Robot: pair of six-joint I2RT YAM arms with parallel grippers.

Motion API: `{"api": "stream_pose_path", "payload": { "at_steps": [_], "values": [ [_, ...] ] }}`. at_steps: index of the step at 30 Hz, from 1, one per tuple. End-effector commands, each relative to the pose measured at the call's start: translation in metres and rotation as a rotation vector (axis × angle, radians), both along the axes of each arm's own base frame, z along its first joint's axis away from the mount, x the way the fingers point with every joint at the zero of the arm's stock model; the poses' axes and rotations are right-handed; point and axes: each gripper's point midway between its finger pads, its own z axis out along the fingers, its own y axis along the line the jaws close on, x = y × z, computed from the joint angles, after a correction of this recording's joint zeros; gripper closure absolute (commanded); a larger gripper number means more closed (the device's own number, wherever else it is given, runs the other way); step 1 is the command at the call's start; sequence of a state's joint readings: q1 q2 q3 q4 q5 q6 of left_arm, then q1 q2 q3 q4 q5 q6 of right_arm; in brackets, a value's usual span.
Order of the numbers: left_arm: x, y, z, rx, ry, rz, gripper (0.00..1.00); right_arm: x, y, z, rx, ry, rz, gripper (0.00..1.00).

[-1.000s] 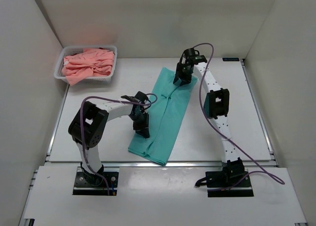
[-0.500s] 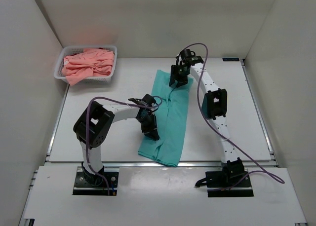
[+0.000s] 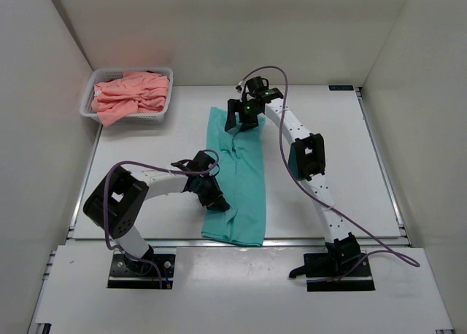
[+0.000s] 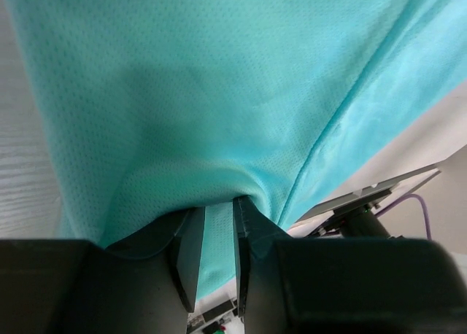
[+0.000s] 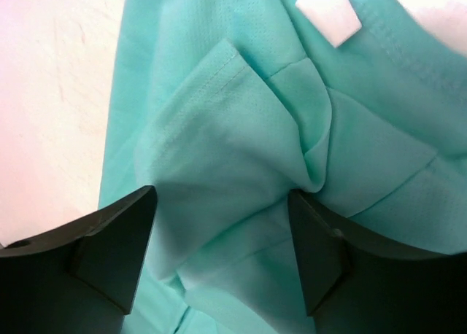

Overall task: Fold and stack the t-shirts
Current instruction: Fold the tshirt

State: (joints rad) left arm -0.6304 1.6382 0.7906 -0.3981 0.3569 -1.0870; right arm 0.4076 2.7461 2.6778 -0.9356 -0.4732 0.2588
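White table (image 3: 328,130): teal-green folded cloth t-shirt (image 3: 246,181) lies mid-table | risk: strip skews or unfolds if left tool (image 3: 214,199), slightly open over its left edge, drags while right tool (image 3: 237,119), fingers apart over collar, pins nothing | long axis far-near, slightly tilted; collar far, hem at near edge

High fixed view looking down, both wrist views close on teal t-shirt (image 3: 248,188)

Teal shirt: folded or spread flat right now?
Folded lengthwise: the teal shirt lies as a narrow strip, layers overlapping under the right claw.
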Motion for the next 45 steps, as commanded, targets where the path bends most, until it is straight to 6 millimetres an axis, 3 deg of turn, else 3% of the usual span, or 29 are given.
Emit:
{"api": "stream_pose_path", "payload": {
  "at_steps": [1, 4, 5, 7, 8, 10, 11, 12, 13, 14, 15, 16, 17, 18, 19, 20, 21, 22, 23, 24, 26, 27, 29, 31, 33, 36, 39, 45],
  "values": [
    [0.019, -0.003, 0.012, -0.025, -0.078, 0.046, 0.66, 0.037, -0.012, 0.029, 0.066, -0.127, -0.038, 0.27],
    [0.026, -0.003, 0.017, -0.040, -0.093, 0.060, 0.66, 0.063, -0.035, 0.080, 0.082, -0.262, -0.100, 0.17],
    [0.031, -0.003, 0.021, -0.041, -0.102, 0.066, 0.65, 0.069, -0.042, 0.089, 0.077, -0.294, -0.113, 0.17],
    [0.036, -0.005, 0.026, -0.048, -0.107, 0.067, 0.64, 0.080, -0.067, 0.131, 0.083, -0.370, -0.166, 0.15],
    [0.040, -0.001, 0.026, -0.043, -0.107, 0.077, 0.65, 0.080, -0.079, 0.153, 0.083, -0.404, -0.182, 0.14],
    [0.045, -0.004, 0.032, -0.062, -0.117, 0.080, 0.62, 0.074, -0.098, 0.169, 0.048, -0.408, -0.213, 0.13],
    [0.048, -0.004, 0.036, -0.070, -0.122, 0.086, 0.62, 0.066, -0.104, 0.185, 0.044, -0.418, -0.216, 0.14],
    [0.047, -0.002, 0.037, -0.065, -0.113, 0.086, 0.60, 0.059, -0.112, 0.176, 0.008, -0.386, -0.225, 0.13],
    [0.051, -0.001, 0.041, -0.079, -0.127, 0.086, 0.59, 0.049, -0.119, 0.193, -0.006, -0.398, -0.237, 0.14],
    [0.055, 0.001, 0.047, -0.082, -0.142, 0.086, 0.57, 0.034, -0.127, 0.198, -0.025, -0.377, -0.238, 0.13],
    [0.057, 0.006, 0.050, -0.079, -0.149, 0.091, 0.56, 0.020, -0.129, 0.175, -0.060, -0.309, -0.236, 0.12],
    [0.059, 0.008, 0.058, -0.084, -0.176, 0.085, 0.55, 0.002, -0.138, 0.179, -0.082, -0.295, -0.251, 0.11],
    [0.059, 0.013, 0.059, -0.079, -0.176, 0.093, 0.54, -0.016, -0.136, 0.198, -0.076, -0.318, -0.241, 0.12],
    [0.064, 0.020, 0.067, -0.086, -0.200, 0.110, 0.54, -0.034, -0.137, 0.178, -0.097, -0.256, -0.240, 0.12],
    [0.065, 0.025, 0.075, -0.097, -0.225, 0.115, 0.53, -0.057, -0.142, 0.174, -0.110, -0.229, -0.247, 0.15],
    [0.064, 0.029, 0.076, -0.100, -0.228, 0.120, 0.53, -0.074, -0.136, 0.192, -0.093, -0.262, -0.234, 0.16],
    [0.064, 0.034, 0.083, -0.115, -0.240, 0.123, 0.53, -0.101, -0.133, 0.180, -0.112, -0.225, -0.213, 0.24],
    [0.061, 0.042, 0.086, -0.108, -0.253, 0.112, 0.53, -0.122, -0.133, 0.152, -0.139, -0.155, -0.199, 0.32],
    [0.055, 0.045, 0.084, -0.099, -0.245, 0.100, 0.52, -0.140, -0.129, 0.159, -0.125, -0.167, -0.181, 0.34],
    [0.051, 0.050, 0.087, -0.076, -0.276, 0.074, 0.52, -0.166, -0.126, 0.141, -0.139, -0.114, -0.161, 0.40],
    [0.033, 0.060, 0.073, -0.019, -0.271, 0.023, 0.52, -0.214, -0.121, 0.100, -0.161, -0.007, -0.113, 0.43],
    [0.016, 0.065, 0.063, 0.002, -0.252, 0.003, 0.52, -0.225, -0.113, 0.105, -0.136, -0.013, -0.108, 0.43],
    [-0.003, 0.071, 0.050, 0.029, -0.262, -0.017, 0.53, -0.258, -0.108, 0.080, -0.141, 0.049, -0.089, 0.44],
    [-0.016, 0.078, 0.047, 0.037, -0.311, 0.005, 0.53, -0.287, -0.096, 0.068, -0.119, 0.101, -0.075, 0.43],
    [-0.035, 0.095, 0.032, 0.081, -0.282, 0.038, 0.53, -0.308, -0.088, 0.059, -0.089, 0.138, -0.067, 0.43],
    [-0.052, 0.118, 0.025, 0.122, -0.307, 0.089, 0.53, -0.336, -0.082, 0.042, -0.077, 0.184, -0.081, 0.42],
    [-0.055, 0.133, 0.024, 0.120, -0.359, 0.141, 0.53, -0.358, -0.087, 0.025, -0.124, 0.227, -0.134, 0.44],
    [-0.060, 0.134, 0.015, 0.195, -0.381, 0.018, 0.52, -0.377, -0.076, 0.014, -0.106, 0.288, -0.249, 0.44]
  ]
}}
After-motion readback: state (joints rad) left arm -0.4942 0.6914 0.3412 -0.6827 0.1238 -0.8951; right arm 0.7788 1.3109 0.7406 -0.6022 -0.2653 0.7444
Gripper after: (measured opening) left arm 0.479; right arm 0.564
